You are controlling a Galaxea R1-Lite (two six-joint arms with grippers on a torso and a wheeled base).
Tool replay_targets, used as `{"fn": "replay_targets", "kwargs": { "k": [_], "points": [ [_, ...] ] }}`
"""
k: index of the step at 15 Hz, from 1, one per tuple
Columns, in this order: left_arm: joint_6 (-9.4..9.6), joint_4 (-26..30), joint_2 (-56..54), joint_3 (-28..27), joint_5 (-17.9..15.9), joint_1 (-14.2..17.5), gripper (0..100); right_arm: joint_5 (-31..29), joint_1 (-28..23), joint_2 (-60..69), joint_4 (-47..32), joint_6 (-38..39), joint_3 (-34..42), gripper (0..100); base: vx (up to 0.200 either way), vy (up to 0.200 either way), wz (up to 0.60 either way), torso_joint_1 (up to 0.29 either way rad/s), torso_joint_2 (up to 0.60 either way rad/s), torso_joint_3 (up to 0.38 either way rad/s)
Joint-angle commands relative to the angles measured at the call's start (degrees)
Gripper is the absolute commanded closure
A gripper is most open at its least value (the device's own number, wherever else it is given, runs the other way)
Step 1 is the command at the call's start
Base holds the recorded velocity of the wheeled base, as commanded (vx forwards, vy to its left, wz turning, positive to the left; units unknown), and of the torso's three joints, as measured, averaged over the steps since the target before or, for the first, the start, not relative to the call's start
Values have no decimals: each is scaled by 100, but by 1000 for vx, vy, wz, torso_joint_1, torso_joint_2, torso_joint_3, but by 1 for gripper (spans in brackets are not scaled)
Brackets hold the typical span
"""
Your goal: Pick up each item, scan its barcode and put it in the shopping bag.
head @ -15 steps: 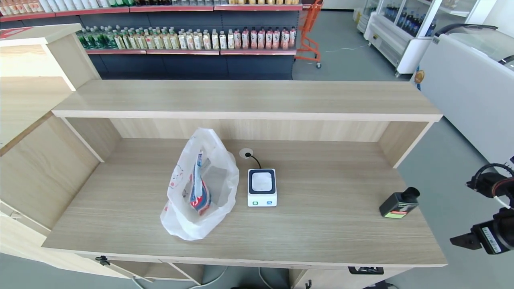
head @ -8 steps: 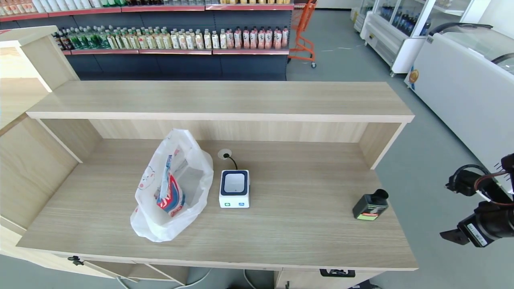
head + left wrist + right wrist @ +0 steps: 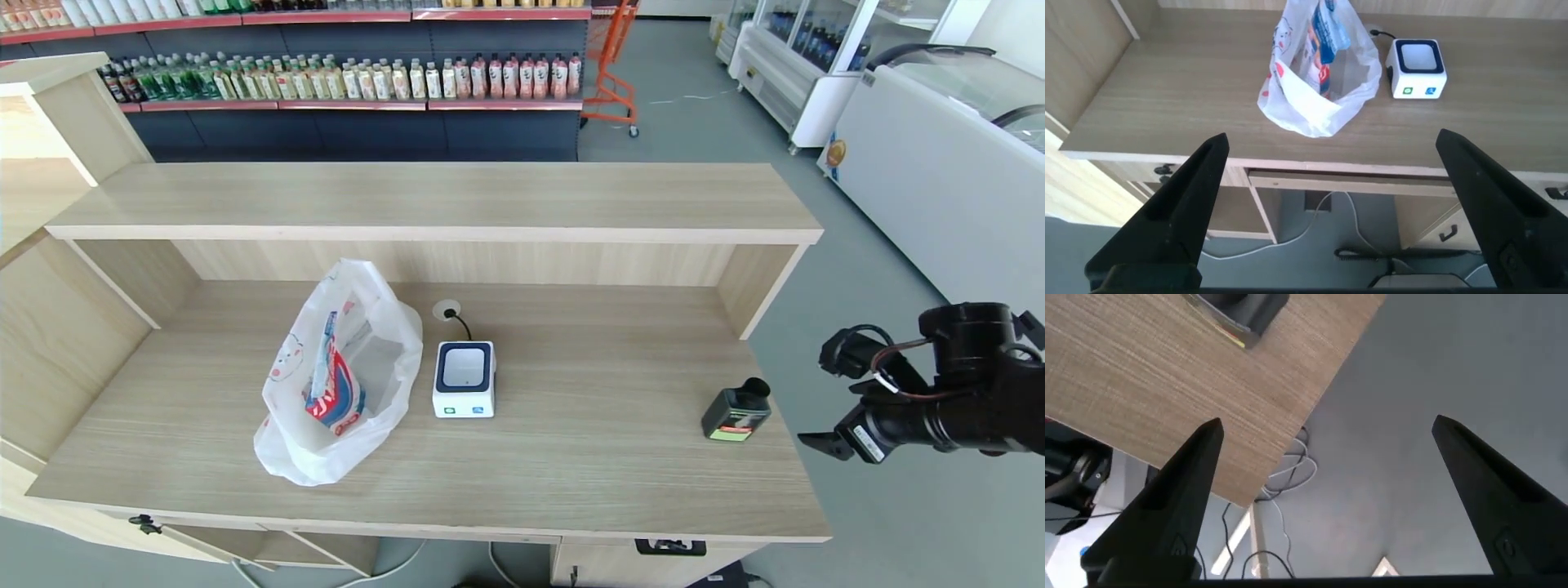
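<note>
Near right edge of counter point(image 3: 620, 457): dark bottle point(image 3: 735, 411), black cap, red-banded label; bare wood between it and scanner point(image 3: 464, 379).
Right gripper point(image 3: 1327, 423): fingers spread wide, out past the counter's edge, beside bottle, not touching.
Scanner: mid-counter, just beside shopping bag point(image 3: 335, 376).
Left gripper point(image 3: 1333, 137): fingers spread wide, off the front edge.
</note>
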State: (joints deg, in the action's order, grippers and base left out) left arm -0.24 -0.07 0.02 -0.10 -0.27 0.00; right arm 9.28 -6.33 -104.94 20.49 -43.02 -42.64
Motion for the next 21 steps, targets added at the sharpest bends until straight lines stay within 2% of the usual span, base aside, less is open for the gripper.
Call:
{"fn": "replay_targets", "kwargs": {
  "k": [1,2,3,6,11,18,19,21],
  "points": [
    [-2,-1,-2,1,0,0,0,268,290,-625,157,-154,-69,0,0,0,0,0,0,0],
    [-2,-1,-2,1,0,0,0,285,290,-651,183,-180,-95,0,0,0,0,0,0,0],
    [-2,-1,-2,1,0,0,0,549,351,-985,570,-497,-209,0,0,0,0,0,0,0],
    [-2,-1,-2,1,0,0,0,558,589,-1275,693,-514,-455,0,0,0,0,0,0,0],
    [-2,-1,-2,1,0,0,0,558,905,-1706,693,-497,-983,0,0,0,0,0,0,0],
    [-2,-1,-2,1,0,0,0,558,1055,-2154,693,-470,-1493,0,0,0,0,0,0,0],
    [-2,-1,-2,1,0,0,0,558,1072,-2163,693,-462,-1501,100,0,0,0,0,0,0],
    [-2,-1,-2,1,0,0,0,654,1204,-2154,693,-233,-1493,100,0,0,0,0,0,0]
  ]
}}
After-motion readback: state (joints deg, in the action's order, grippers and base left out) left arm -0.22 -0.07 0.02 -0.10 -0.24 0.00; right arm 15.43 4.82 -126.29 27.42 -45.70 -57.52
